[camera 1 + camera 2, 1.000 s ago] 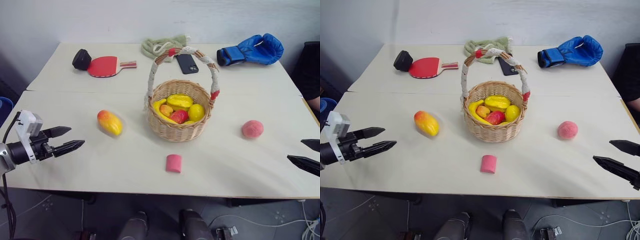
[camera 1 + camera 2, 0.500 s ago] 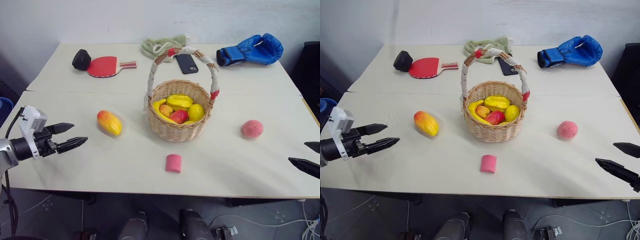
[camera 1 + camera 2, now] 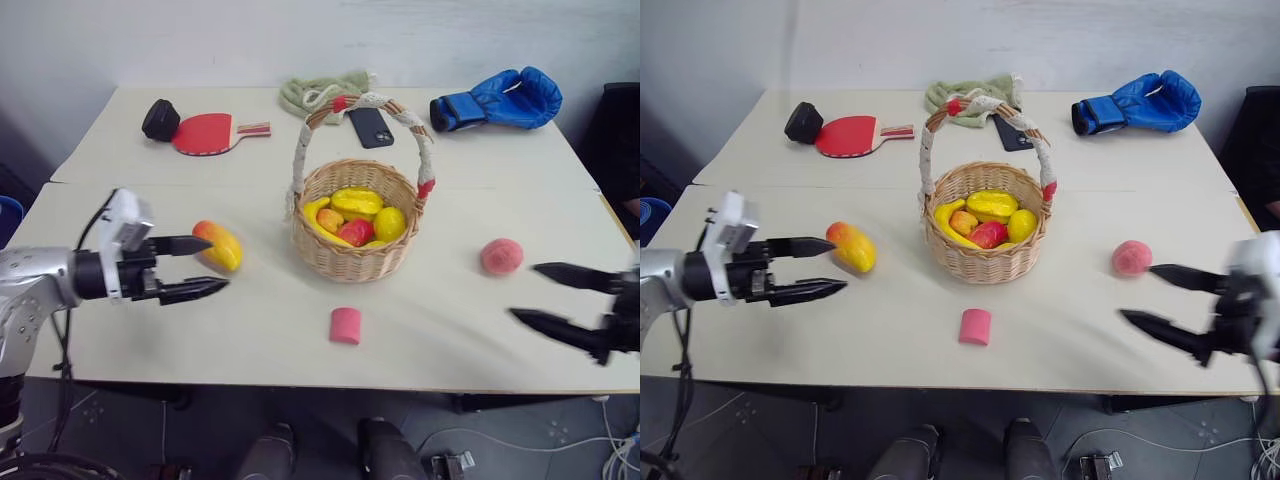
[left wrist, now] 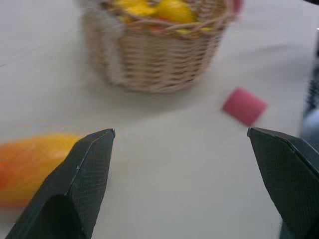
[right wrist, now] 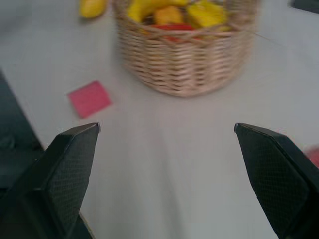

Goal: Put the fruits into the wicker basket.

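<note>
While both arms have swung inward over the last second, nothing is grasped yet: left hand (image 3: 193, 268) sits wide open and empty with its fingers just short of the mango (image 3: 220, 246), right hand (image 3: 551, 296) equally wide open and empty, near the peach (image 3: 501, 256) on its near side. So the reach phase is still under way, pick comes next. Mango lies on the desk (image 3: 250, 330) left of the wicker basket (image 3: 360, 222), long axis running diagonally, red-orange end far-left, yellow end near-right toward the basket. Peach is round, no real axis, well right of the basket. Basket already holds several fruits; pink block (image 3: 346, 326) sits near of it.
</note>
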`<state>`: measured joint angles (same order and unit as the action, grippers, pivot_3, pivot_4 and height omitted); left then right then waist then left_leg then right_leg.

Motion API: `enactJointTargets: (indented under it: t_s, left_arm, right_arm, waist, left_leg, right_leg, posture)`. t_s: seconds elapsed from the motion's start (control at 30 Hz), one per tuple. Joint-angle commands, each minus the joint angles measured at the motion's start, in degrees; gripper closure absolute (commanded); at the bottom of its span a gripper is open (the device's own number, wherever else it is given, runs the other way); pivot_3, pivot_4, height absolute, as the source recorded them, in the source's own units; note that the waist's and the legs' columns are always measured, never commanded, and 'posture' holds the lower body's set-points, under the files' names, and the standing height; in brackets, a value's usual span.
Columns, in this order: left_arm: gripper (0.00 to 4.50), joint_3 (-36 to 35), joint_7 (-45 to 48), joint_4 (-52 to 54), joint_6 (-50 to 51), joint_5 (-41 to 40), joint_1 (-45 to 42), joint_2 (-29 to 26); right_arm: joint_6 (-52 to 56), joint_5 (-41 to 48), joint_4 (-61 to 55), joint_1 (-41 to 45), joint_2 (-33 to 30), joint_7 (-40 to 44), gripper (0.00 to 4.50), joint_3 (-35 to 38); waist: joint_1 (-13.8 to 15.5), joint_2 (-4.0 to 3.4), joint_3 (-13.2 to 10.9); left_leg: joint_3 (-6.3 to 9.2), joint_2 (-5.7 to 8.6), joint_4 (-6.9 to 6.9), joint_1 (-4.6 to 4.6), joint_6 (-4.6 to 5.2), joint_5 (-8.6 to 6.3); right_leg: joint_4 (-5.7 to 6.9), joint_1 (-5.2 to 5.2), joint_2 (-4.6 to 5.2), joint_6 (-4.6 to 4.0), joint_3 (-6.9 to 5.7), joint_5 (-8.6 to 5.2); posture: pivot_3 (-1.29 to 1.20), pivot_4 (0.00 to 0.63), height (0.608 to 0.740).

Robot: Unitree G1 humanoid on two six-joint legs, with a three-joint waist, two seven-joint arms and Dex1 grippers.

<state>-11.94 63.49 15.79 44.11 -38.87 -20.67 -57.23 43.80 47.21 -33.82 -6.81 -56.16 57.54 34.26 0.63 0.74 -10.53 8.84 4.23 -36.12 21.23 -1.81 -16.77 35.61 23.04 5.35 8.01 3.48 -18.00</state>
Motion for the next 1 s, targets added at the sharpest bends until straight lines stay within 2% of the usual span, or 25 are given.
enactJointTargets:
  t_s: [0.03,0.07,0.17,0.27,0.57,0.7,0.73,0.8,0.9,0.97,1.0]
  left_arm:
    - [0.01,5.18,6.34,0.54,-3.37,1.44,-3.25,-1.92]
    - [0.01,6.28,7.59,0.15,-3.94,1.79,-4.02,-2.08]
    - [0.01,10.16,13.36,-1.2,-7.35,3.45,-6.84,-2.82]
    - [0.01,11.88,16.23,-1.91,-9.39,4.35,-8.6,-2.72]
    - [0.01,11.96,17.8,-2.69,-12.53,5.5,-8.35,-1.89]
    - [0.01,11.49,17.71,-3.59,-13.61,5.81,-8.25,-1.55]
    - [0.0,11.45,17.71,-3.9,-13.85,5.83,-8.37,-1.44]
    - [0.0,11.53,17.64,-4.55,-14.15,5.7,-8.93,-0.96]
    - [0.0,11.58,17.45,-4.82,-13.91,4.84,-9.55,0.15]
    - [0.0,11.77,17.06,-4.56,-12.98,3.8,-10.25,1.7]
    - [0.0,11.84,16.84,-4.45,-12.59,3.38,-10.57,2.44]
  right_arm:
    - [-1.1,-2.99,-4.84,8.3,1.48,-5.05,0.0,-14.82]
    - [-1.26,-4.08,-4.94,10.48,2.03,-5.92,0.0,-18.2]
    - [-4.52,-14.81,-1.92,18.61,6.27,-7.46,0.0,-35.86]
    - [-6.92,-21.97,3.95,23.64,10.45,-8.6,0.0,-45.38]
    - [-11.33,-32.2,14.88,29.36,17.02,-5.85,0.0,-57.87]
    - [-12.43,-34.83,18.43,29.56,19.8,-6.92,0.0,-59.11]
    - [-12.8,-35.34,19.38,29.51,20.78,-7.94,0.18,-58.41]
    - [-13.27,-35.1,19.57,28.83,21.65,-8.42,0.57,-56.67]
    - [-12.97,-32.22,15.23,25.39,21.04,-7.81,1.58,-53.0]
    - [-9.93,-25.61,8.64,20.04,21.07,-8.73,2.27,-45.24]
    - [-7.93,-22.52,5.88,17.56,21.27,-9.76,2.48,-41.19]
  waist:
    - [-0.52,0.01,-0.01]
    - [-0.74,0.04,-0.02]
    - [-1.0,0.15,-0.08]
    - [-0.89,0.15,-0.09]
    - [-0.95,0.16,-0.09]
    - [-1.17,0.19,-0.08]
    - [-1.24,0.19,-0.08]
    - [-1.39,0.19,-0.08]
    - [-1.17,0.19,-0.08]
    - [-0.69,0.19,-0.08]
    - [-0.34,0.19,-0.08]
  left_leg:
    - [-0.01,0.01,0.01,0.0,0.0,0.0]
    - [-0.01,0.02,0.02,0.04,0.0,0.01]
    - [-0.06,0.0,0.04,0.12,-0.02,0.0]
    - [-0.11,0.01,0.04,0.33,-0.31,0.17]
    - [-0.13,-0.01,-0.05,0.35,-0.2,0.12]
    - [-0.14,-0.06,-0.05,0.26,-0.22,0.14]
    - [-0.14,-0.06,-0.05,0.19,-0.23,0.14]
    - [-0.13,-0.06,-0.02,0.06,-0.19,0.12]
    - [-0.13,-0.06,-0.04,0.04,-0.12,0.1]
    - [-0.1,-0.06,-0.03,0.08,-0.13,0.11]
    - [-0.08,-0.05,-0.03,0.11,-0.14,0.12]
  right_leg:
    - [0.0,0.01,0.0,0.0,0.0,0.0]
    - [-0.01,0.05,0.01,0.0,-0.02,0.0]
    - [-0.01,0.21,-0.01,0.0,-0.02,0.0]
    - [0.1,0.55,0.01,0.0,-0.05,0.0]
    - [0.2,0.7,0.08,0.0,-0.17,0.0]
    - [0.33,0.71,0.03,0.0,-0.14,0.0]
    - [0.37,0.68,0.02,-0.01,-0.14,0.0]
    - [0.43,0.6,0.0,-0.06,-0.13,0.03]
    - [0.49,0.58,0.0,-0.08,-0.16,0.05]
    - [0.45,0.6,0.01,-0.08,-0.16,0.05]
    - [0.44,0.6,0.03,-0.08,-0.18,0.05]
  posture:
    - [0.0,0.15,0.74]
    - [0.0,0.15,0.74]
    - [0.0,0.15,0.74]
    - [0.0,0.15,0.74]
    - [0.0,0.15,0.74]
    - [0.0,0.15,0.74]
    - [0.0,0.15,0.74]
    - [0.0,0.15,0.74]
    - [0.0,0.15,0.74]
    - [0.0,0.15,0.74]
    - [0.0,0.15,0.74]
